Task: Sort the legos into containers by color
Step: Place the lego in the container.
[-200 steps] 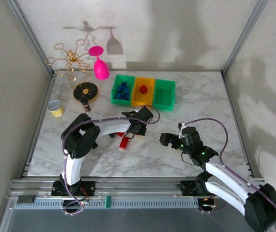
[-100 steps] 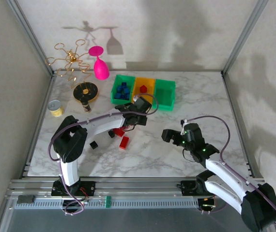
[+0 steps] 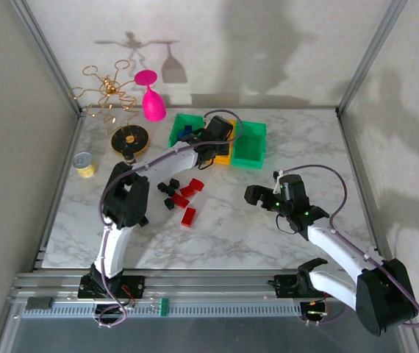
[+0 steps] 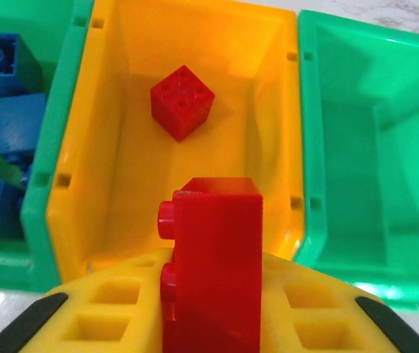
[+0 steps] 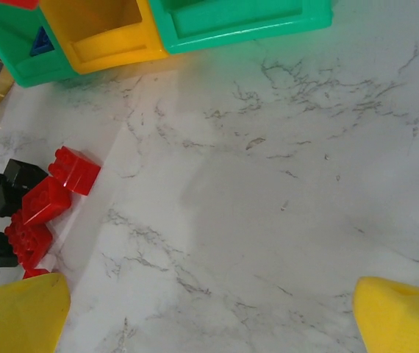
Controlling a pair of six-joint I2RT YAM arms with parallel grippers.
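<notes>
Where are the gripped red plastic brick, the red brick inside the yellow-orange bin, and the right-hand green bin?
Gripped red plastic brick (image 4: 213, 279): left wrist view, side face.
Loose red plastic brick (image 4: 182, 99): left wrist view, studded top.
Right-hand green plastic bin (image 4: 408, 176): left wrist view, inner floor.

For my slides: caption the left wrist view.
Left gripper holds a red brick over the yellow bin, where another red brick lies.

No text, number, brand or sign legible in any view. Small yellow can (image 3: 84, 165) at the left of the counter (image 3: 231, 228) is too small to tell whether it carries a label. Studs on the red brick (image 4: 213, 272), close up in the left wrist view, are too blurred to read any lettering.
</notes>
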